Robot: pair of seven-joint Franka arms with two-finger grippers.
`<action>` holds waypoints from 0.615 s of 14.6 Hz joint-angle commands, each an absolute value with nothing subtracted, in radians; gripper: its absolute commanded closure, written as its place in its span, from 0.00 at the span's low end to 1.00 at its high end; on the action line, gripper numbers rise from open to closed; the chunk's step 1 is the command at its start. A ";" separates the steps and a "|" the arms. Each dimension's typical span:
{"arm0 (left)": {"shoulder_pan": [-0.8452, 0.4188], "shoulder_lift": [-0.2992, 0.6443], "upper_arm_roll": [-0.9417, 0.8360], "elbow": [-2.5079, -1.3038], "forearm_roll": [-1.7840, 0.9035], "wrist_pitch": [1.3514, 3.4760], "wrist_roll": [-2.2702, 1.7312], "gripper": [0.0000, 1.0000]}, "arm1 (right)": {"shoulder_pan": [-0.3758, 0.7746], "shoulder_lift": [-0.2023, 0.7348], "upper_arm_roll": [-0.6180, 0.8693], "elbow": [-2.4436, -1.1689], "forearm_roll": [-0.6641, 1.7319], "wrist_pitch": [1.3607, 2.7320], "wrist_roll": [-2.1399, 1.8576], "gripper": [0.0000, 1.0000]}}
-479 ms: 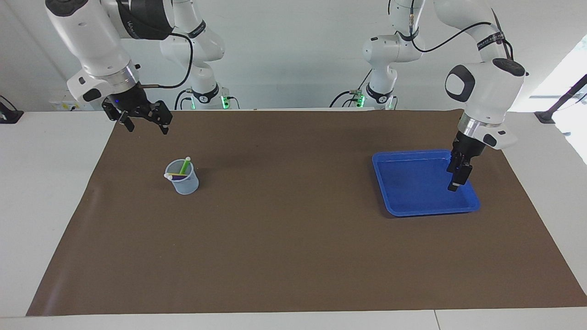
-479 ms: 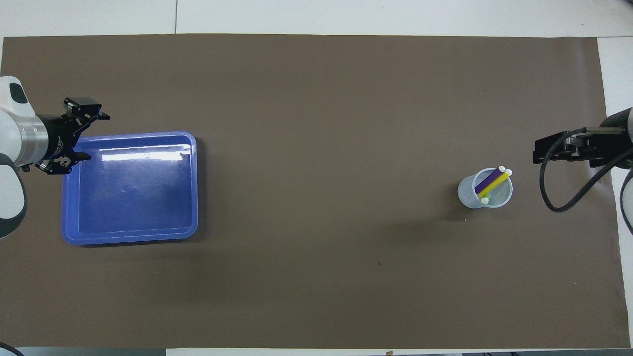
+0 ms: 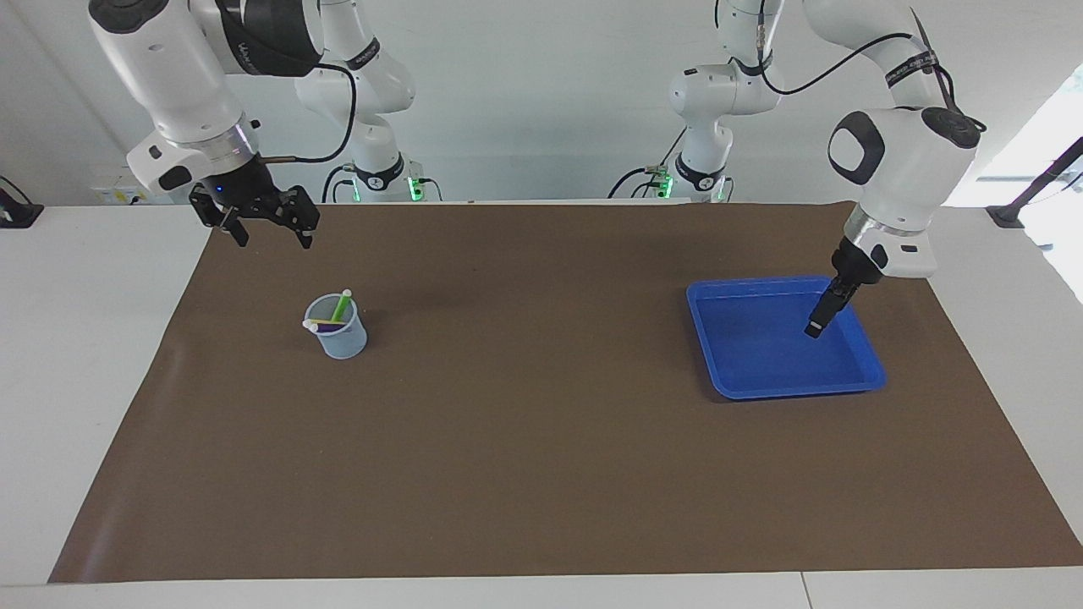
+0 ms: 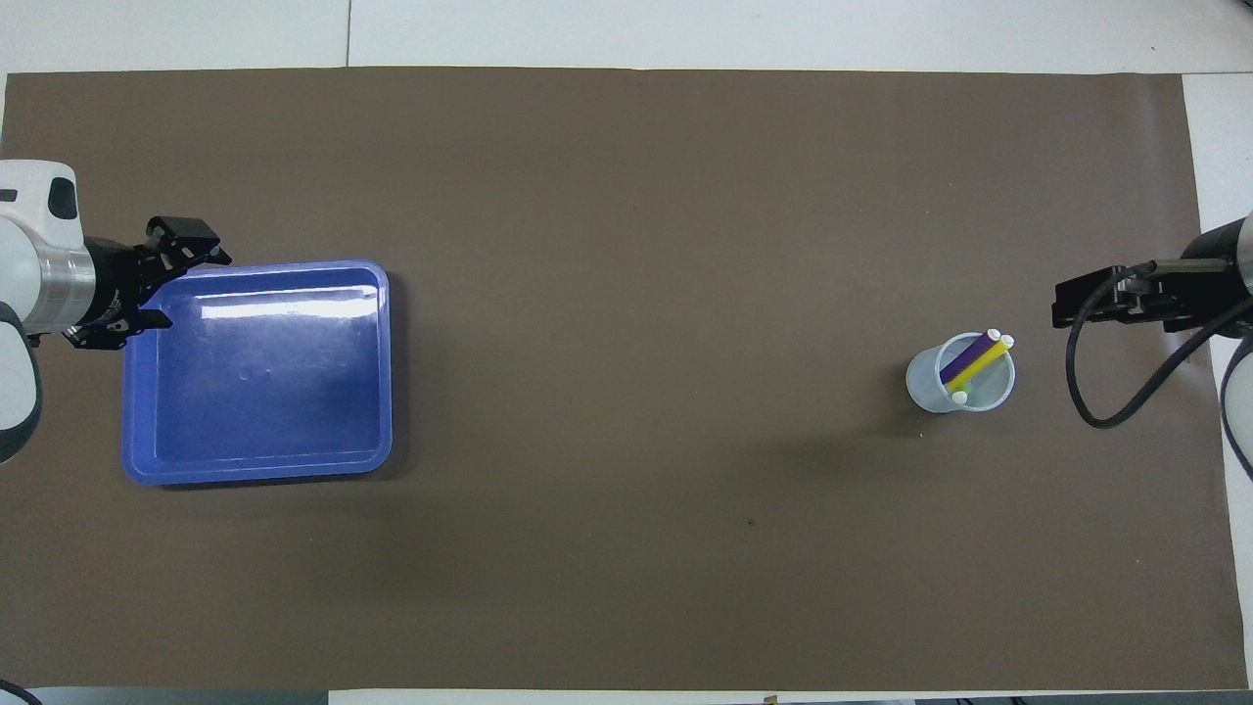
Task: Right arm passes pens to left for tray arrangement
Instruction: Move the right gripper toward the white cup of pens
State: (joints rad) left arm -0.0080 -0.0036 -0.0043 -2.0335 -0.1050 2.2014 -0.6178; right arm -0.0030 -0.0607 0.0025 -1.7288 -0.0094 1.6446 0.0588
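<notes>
Black against the brown mat (image 3: 541,440), my right gripper (image 3: 266,228) hangs in the upper left of the facing view with its two fingers spread and nothing between them, raised above the mat. Just below it and slightly to the right in that frame stands the translucent cup (image 3: 338,337) holding the pens (image 3: 337,315) — purple and yellow lying across the mouth together, green more upright with its whitish end poking out. None has been lifted, so I judge the first pick is the step in hand.

To do it well I would come down over the cup, choose the green pen since it stands free of the other two, and close on its upper part without nudging the rim — the cup looks light and could tip.

Moving rightward, the middle of the mat is where a handover would suit. At centre right sits the blue tray (image 3: 719,372), no pens in it. My left gripper (image 3: 816,326) waits over its upper right part; edge-on, I cannot tell how its fingers are set.
</notes>
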 commanded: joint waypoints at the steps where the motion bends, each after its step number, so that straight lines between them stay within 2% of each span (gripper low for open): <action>1: -0.006 -0.008 -0.002 -2.016 -0.117 2.148 -0.540 0.00 | -0.008 -0.091 0.003 -1.769 0.009 1.672 -0.096 0.00; 9: 0.000 -0.003 0.002 -1.941 -0.114 1.956 -0.247 0.00 | -0.017 -0.083 -0.072 -1.813 0.147 1.683 -0.913 0.00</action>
